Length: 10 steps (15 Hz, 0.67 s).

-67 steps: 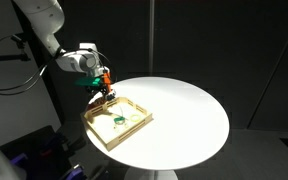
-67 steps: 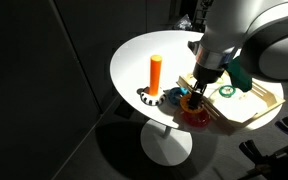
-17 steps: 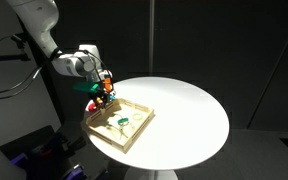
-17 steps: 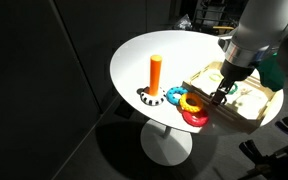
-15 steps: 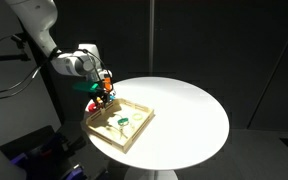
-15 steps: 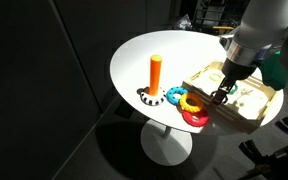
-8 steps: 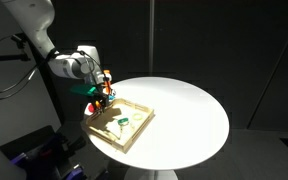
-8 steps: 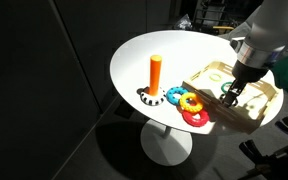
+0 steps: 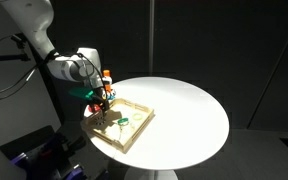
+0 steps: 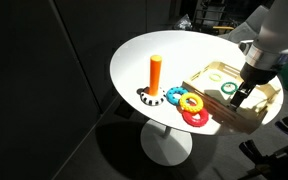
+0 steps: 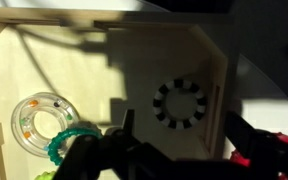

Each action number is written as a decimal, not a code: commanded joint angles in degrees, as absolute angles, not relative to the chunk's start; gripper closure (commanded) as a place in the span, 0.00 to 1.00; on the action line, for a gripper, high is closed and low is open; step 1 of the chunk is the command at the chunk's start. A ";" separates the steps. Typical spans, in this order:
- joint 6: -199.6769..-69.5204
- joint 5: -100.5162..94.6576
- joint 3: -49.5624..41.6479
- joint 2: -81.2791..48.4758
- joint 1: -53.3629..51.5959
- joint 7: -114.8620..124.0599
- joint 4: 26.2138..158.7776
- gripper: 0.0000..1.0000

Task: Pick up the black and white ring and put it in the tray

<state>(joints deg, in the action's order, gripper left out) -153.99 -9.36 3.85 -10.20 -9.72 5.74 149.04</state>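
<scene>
Hanging low in wrist view, gripper is seen with fingers spread wide, nothing held. Past them, black and white ring is found flat on tray floor, just above finger gap, right of middle. Only pull-away judged left.

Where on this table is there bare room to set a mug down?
The wide stretch of white tabletop away from the tray is bare. Crowded: the edge between the orange peg and the tray, where coloured rings cluster; the tray holds the black and white ring.
</scene>
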 commanded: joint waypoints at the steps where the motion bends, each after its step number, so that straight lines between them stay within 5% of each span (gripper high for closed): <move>1: -153.80 -3.38 6.60 -8.49 -8.04 0.98 149.84 0.00; 10: -145.99 14.09 12.48 -4.65 -5.18 -19.01 146.84 0.00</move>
